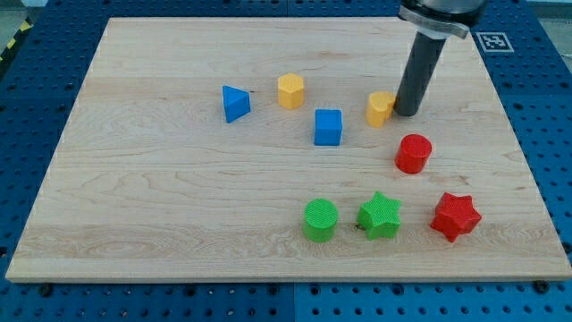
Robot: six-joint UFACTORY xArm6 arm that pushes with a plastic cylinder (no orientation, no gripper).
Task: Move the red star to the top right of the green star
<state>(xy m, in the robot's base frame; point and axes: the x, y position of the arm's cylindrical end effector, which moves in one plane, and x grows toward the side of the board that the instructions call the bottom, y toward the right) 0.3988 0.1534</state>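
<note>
The red star (456, 216) lies near the view's bottom right of the wooden board (161, 197). The green star (380, 215) sits just to its left, with a small gap between them. My tip (407, 113) is at the lower end of the dark rod, well above both stars in the view. It stands right beside the right side of a yellow block (381, 107), touching or nearly touching it. A red cylinder (414, 153) lies between my tip and the stars.
A green cylinder (320, 220) sits left of the green star. A blue cube (328, 127), a yellow hexagonal block (290, 90) and a blue triangular block (235, 103) lie across the board's middle. The board's right edge runs well to the right of the red star.
</note>
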